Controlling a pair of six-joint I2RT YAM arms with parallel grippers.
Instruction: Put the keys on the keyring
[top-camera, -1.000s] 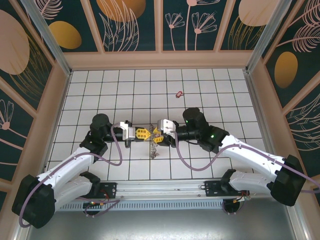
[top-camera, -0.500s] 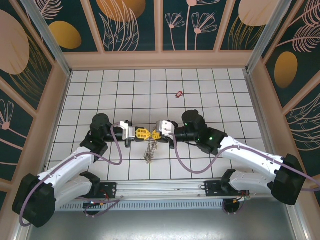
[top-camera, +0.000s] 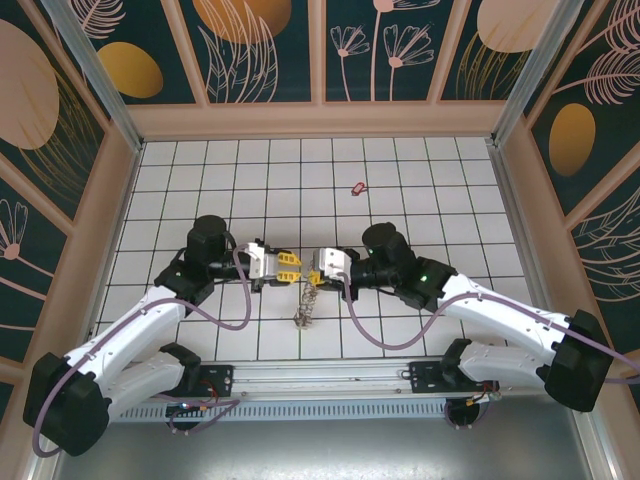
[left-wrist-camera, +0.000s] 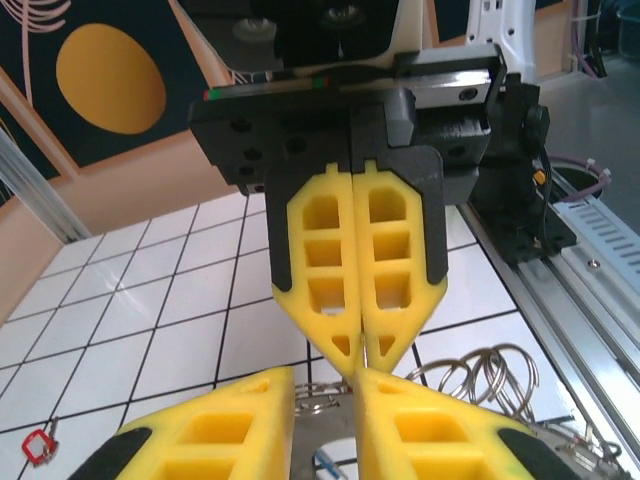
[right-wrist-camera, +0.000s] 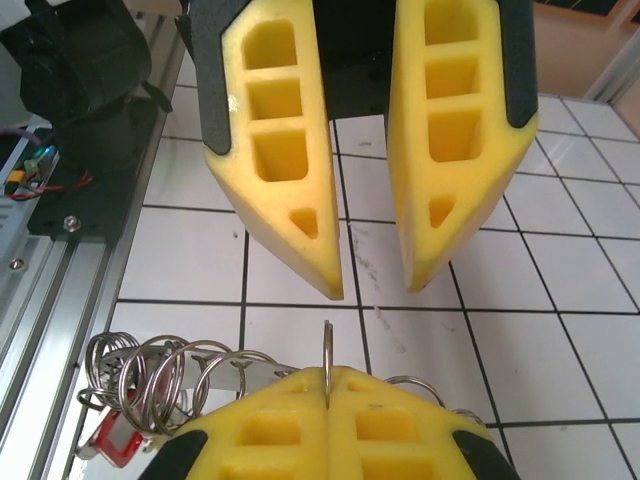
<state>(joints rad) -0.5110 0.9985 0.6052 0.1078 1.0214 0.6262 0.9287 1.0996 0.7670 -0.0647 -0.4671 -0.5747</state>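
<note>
Here, right claw (right-wrist-camera: 328, 380) pinches the one keyring (top-camera: 305, 312); left claw (left-wrist-camera: 325, 378) gapes; one key (top-camera: 358, 187) lies apart.

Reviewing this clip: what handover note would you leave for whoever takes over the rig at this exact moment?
Left gripper: open, holding nothing, tips facing the right gripper.
Right gripper: shut on the keyring, pinching its thin edge; the bunch of small rings and tags hangs from it.
Keys: one red-tagged key lies alone on the far tiles.
Done: keyring held up between the arms.
Left: fetch that key and thread it on.
</note>
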